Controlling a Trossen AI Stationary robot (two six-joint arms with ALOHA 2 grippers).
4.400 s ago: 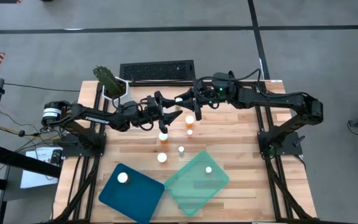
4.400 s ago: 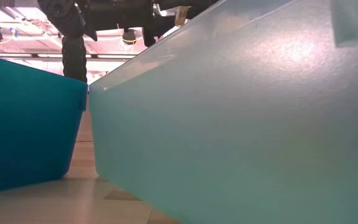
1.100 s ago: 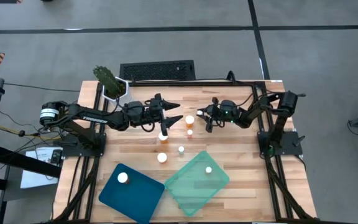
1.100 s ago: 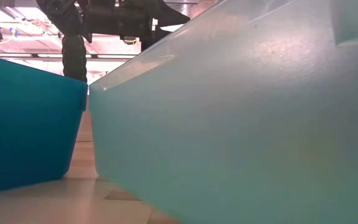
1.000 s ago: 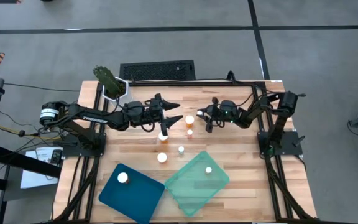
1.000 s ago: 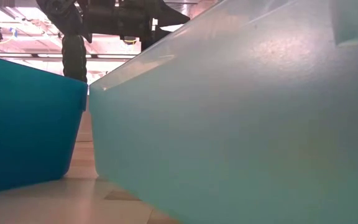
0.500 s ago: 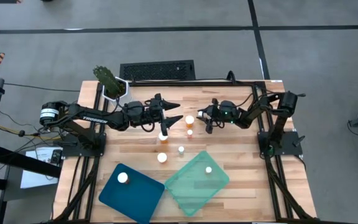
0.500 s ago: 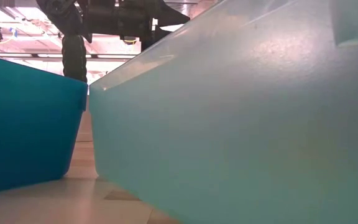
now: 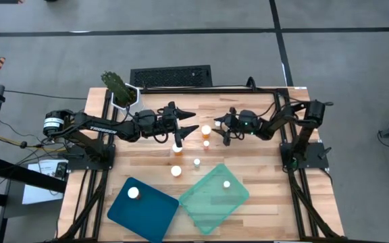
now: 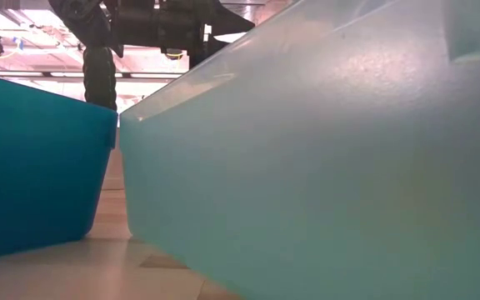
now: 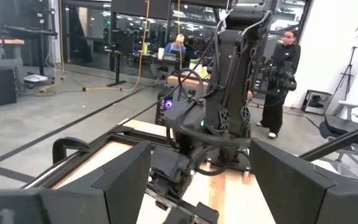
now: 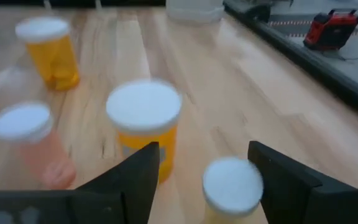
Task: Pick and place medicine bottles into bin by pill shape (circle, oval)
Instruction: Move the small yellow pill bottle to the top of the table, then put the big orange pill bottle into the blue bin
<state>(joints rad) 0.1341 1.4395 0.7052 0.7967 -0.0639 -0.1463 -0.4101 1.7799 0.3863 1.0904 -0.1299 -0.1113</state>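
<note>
Several amber medicine bottles with white caps stand mid-table: one (image 9: 206, 129), a smaller one (image 9: 206, 143), and others (image 9: 177, 147) (image 9: 196, 162) (image 9: 175, 171). One bottle (image 9: 134, 192) lies in the dark teal bin (image 9: 147, 216), another (image 9: 226, 183) in the pale green bin (image 9: 208, 206). My right gripper (image 9: 221, 131) is open just right of the back pair. In the right wrist view its gripper (image 12: 204, 152) frames a wide bottle (image 12: 143, 124) and a nearer cap (image 12: 232, 183), gripping neither. My left gripper (image 9: 190, 121) hovers open and empty left of them, fingers (image 11: 123, 180) apart.
A white pot with a green plant (image 9: 121, 91) sits at the table's back, a black mesh-topped object beyond the edge. The two bins fill the low view, teal (image 10: 32, 167) and pale green (image 10: 323, 167). A person (image 11: 283, 68) stands in the room beyond.
Since the earliest frame the right arm has drawn back from the back middle toward the right. Over the last second its fingers have parted. The left arm and the bottles stay put.
</note>
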